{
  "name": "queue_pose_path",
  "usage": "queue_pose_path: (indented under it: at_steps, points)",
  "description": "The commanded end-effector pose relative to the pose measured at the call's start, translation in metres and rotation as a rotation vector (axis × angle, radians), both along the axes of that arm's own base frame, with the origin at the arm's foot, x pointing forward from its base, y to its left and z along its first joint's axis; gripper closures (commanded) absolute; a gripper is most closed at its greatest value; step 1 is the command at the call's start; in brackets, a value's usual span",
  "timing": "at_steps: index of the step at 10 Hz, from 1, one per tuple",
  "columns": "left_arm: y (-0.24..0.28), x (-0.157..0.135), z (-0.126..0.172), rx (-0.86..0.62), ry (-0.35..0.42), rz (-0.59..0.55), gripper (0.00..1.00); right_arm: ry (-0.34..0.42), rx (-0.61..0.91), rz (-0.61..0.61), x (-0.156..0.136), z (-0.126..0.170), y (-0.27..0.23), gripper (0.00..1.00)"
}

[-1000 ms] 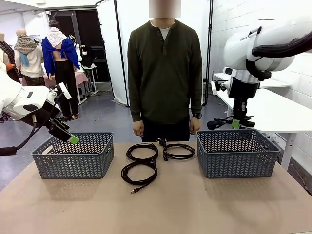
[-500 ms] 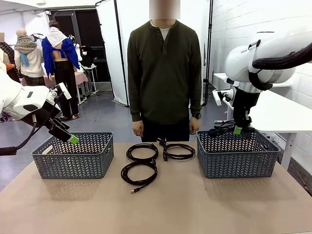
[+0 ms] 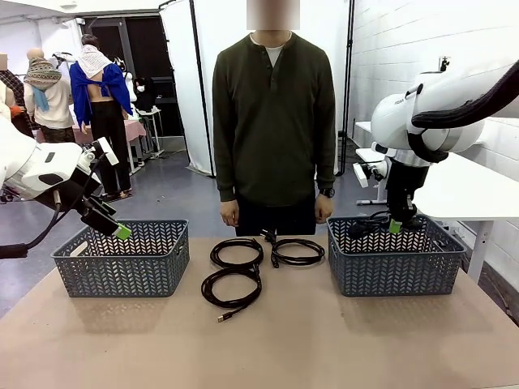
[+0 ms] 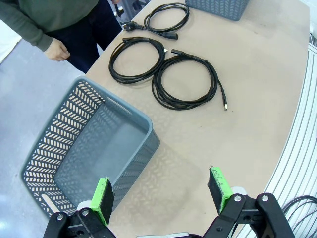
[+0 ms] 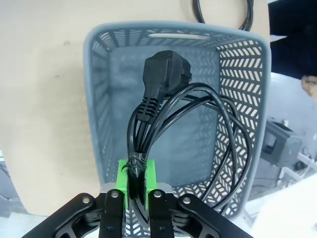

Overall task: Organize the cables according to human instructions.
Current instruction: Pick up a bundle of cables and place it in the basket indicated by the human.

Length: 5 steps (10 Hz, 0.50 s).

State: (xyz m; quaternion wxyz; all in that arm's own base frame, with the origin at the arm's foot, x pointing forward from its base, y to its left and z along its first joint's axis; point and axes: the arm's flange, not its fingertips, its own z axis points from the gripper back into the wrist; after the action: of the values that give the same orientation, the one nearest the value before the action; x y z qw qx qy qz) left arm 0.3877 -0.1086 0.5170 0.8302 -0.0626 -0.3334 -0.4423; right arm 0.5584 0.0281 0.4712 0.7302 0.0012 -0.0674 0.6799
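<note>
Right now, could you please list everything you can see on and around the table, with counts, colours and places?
Loose coiled cables: three, black, lying at the table's middle between the baskets.
Held coiled cable: one, black with a chunky plug, hanging over the right basket.
Left openwork plastic basket: one, blue-grey, at the table's left end, nothing in it.
Right openwork plastic basket: one, blue-grey, at the table's right end.
Flat table: one, tan, bearing the baskets and loose cables.
Person: one, in a dark olive top, standing at the far side with arms down.
Left gripper: one, black with green pads, open above the left basket.
Right gripper: one, black with green pads, shut on the held coiled cable.
</note>
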Motion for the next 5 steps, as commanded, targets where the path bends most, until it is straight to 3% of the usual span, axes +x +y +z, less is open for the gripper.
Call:
queue_pose_path:
  at_steps: [1, 4, 5]
  points:
    - [0.003, 0.002, -0.002, -0.008, 0.001, -0.010, 0.00, -0.007, 0.026, 0.037, 0.017, 0.002, -0.004, 1.00]
    - [0.003, 0.002, -0.002, -0.008, 0.001, -0.010, 0.00, 0.017, 0.024, 0.019, 0.028, -0.006, -0.003, 1.00]
    - [0.003, 0.002, -0.002, -0.008, 0.001, -0.010, 0.00, 0.026, 0.028, 0.013, 0.030, -0.007, -0.003, 0.81]
